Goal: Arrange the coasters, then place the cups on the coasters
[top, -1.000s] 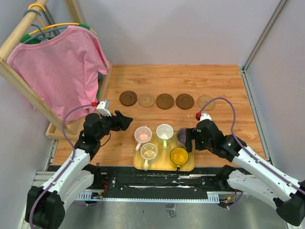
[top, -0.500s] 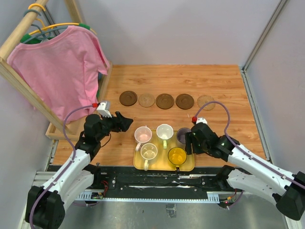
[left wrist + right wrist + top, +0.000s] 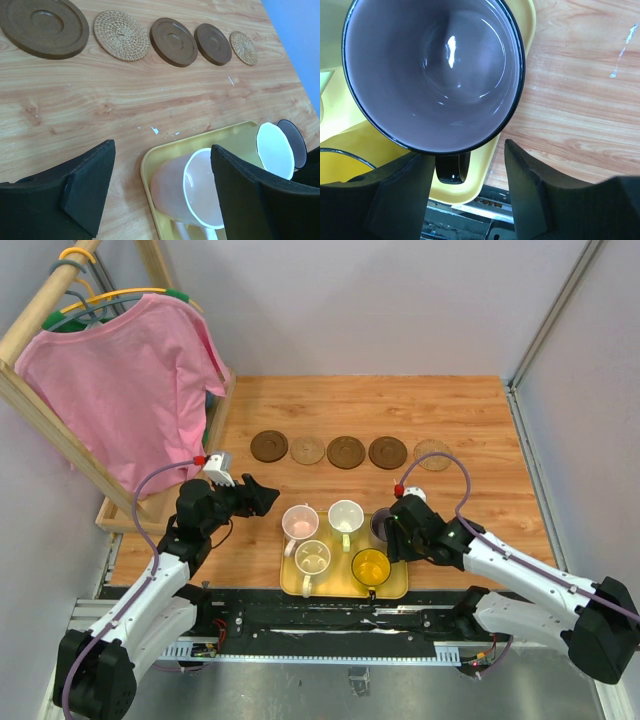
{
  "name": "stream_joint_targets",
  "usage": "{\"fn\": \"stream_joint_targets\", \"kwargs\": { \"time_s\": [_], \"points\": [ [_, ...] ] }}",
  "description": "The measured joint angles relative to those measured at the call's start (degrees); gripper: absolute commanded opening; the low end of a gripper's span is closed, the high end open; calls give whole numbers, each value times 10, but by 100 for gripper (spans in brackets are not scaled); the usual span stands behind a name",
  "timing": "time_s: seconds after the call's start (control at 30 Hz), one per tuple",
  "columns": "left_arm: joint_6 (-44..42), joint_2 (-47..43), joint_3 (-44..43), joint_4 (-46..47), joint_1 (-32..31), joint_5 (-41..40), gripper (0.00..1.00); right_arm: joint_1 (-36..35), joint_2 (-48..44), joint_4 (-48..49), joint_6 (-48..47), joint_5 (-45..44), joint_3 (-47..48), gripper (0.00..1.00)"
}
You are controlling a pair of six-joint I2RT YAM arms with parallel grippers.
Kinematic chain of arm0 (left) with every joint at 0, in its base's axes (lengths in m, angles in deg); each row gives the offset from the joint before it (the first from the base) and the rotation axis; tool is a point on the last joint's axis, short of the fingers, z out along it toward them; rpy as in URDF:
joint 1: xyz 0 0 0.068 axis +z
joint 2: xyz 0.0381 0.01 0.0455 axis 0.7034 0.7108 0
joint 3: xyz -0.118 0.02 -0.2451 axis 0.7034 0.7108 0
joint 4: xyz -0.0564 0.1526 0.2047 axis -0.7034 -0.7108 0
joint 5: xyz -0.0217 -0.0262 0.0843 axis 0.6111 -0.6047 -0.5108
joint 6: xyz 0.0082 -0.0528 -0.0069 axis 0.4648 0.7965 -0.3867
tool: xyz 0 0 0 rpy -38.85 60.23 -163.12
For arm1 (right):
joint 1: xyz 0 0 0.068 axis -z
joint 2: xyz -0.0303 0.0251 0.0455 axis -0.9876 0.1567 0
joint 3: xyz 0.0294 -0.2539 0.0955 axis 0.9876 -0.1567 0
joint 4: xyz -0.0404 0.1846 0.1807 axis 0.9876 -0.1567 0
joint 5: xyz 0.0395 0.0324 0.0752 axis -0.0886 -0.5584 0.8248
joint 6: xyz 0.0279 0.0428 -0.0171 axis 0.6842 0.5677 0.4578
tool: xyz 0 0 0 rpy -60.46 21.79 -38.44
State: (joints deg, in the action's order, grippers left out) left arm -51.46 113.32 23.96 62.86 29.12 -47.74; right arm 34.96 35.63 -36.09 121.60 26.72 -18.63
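From overhead, the greyish-purple mug [image 3: 379, 524] is partly covered by the right gripper [image 3: 398, 532]. Part of its purple bowl and dark rim shows at the far right corner of the yellow tray [image 3: 398, 590]. The right wrist view gives more: the mug's pale purple bowl, bare inside, and its black rim, cut off at the top edge. Its dark handle [image 3: 451, 169] points down between the two fingers. The jaws stand apart on either side of that handle. One finger [image 3: 400, 190] lies close beside it, though contact is hard to judge, and the other has a clear gap, so nothing is clamped.

The left gripper [image 3: 262, 496] hovers over the wooden table [image 3: 470, 410] just left of the tray, with its jaws wide and nothing between them. In its wrist view, one finger hides part of the pink mug.

The tray holds all five mugs. The pink mug [image 3: 299, 522], the white mug [image 3: 346, 514] and the purple one stand in the far row. The white-green mug [image 3: 312, 557] and the amber mug [image 3: 371, 566] stand in the near row. Whether the translucent amber one contains anything cannot be made out.

Beyond the tray and well apart from it, the coasters [image 3: 346, 452] lie in a row: dark wood, woven, dark, dark, woven. None carries a mug.

At far left a pink T-shirt [image 3: 120, 380] hangs on a wooden rack [image 3: 40, 305], cut off by the frame.
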Motion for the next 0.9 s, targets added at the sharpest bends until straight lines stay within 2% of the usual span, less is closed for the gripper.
{"fn": "stream_joint_targets", "kwargs": {
  "time_s": [0.43, 0.67, 0.83, 0.9],
  "points": [
    [-2, 2, 1, 1, 0, 0, 81, 0, 17, 24, 2, 0, -6, 42],
    [-1, 2, 11, 5, 0, 0, 81, 0, 24, 31, 3, 0, -7, 22],
    [-1, 2, 11, 5, 0, 0, 81, 0, 25, 40, 3, -3, -7, 2],
    [-1, 2, 11, 5, 0, 0, 81, 0, 28, 42, 4, -3, -7, 1]
  ]
}}
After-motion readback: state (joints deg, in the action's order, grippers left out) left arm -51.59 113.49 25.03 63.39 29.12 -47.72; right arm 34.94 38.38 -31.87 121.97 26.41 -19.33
